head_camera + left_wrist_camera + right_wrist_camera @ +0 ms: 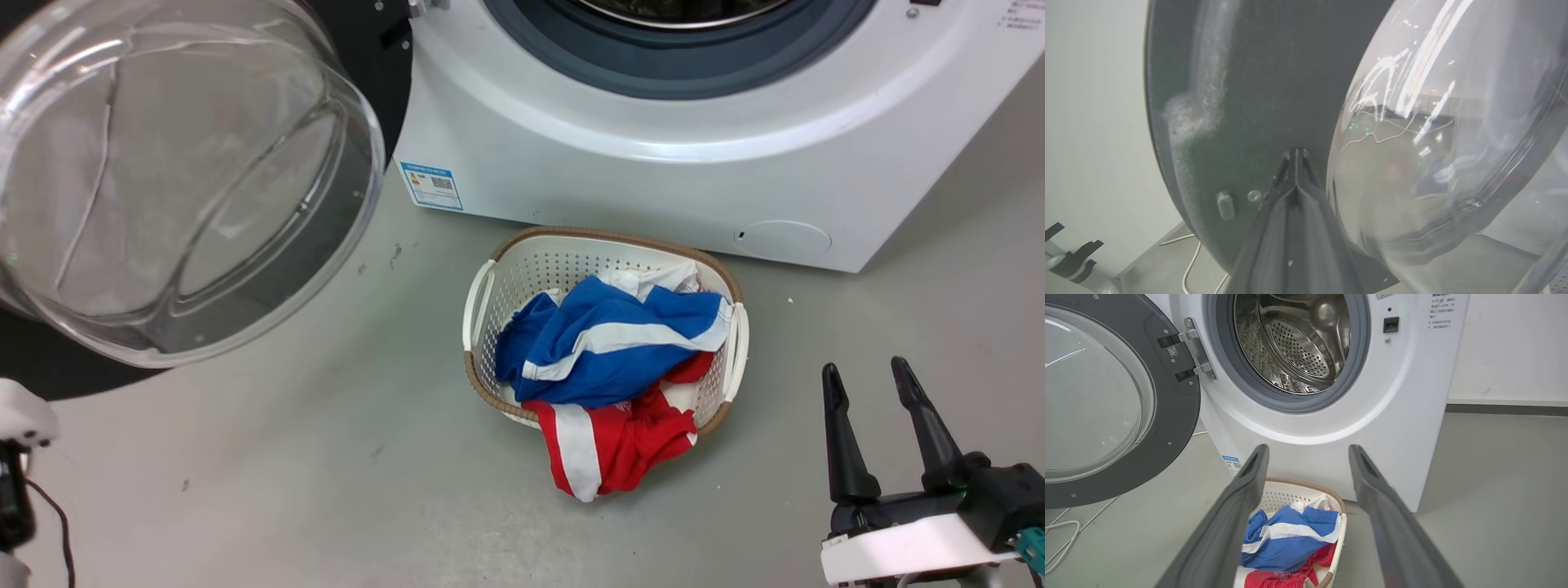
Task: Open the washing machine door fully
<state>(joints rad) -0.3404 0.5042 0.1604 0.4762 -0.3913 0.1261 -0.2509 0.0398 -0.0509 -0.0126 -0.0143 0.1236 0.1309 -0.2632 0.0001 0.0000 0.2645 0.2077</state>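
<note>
The washing machine door hangs wide on its metal hinge, off to the left of the right gripper and clear of the steel drum, which lies ahead of and above that gripper's tips. The left gripper has its two fingers pressed together with nothing between them, tips right at the door's dark inner rim. The clear glass bowl bulges just to the right of its fingers. Whether the tips truly touch the rim I cannot tell. The right gripper has its fingers spread apart and holds nothing; the laundry basket of blue and red clothes sits ahead of it, with the washing machine beyond.

This looks like the last stretch of the swing. The next move likely calls for a steady push from the left tips on the rim, away from the machine's front, until the hinge stops, without sliding onto the slick glass
</note>
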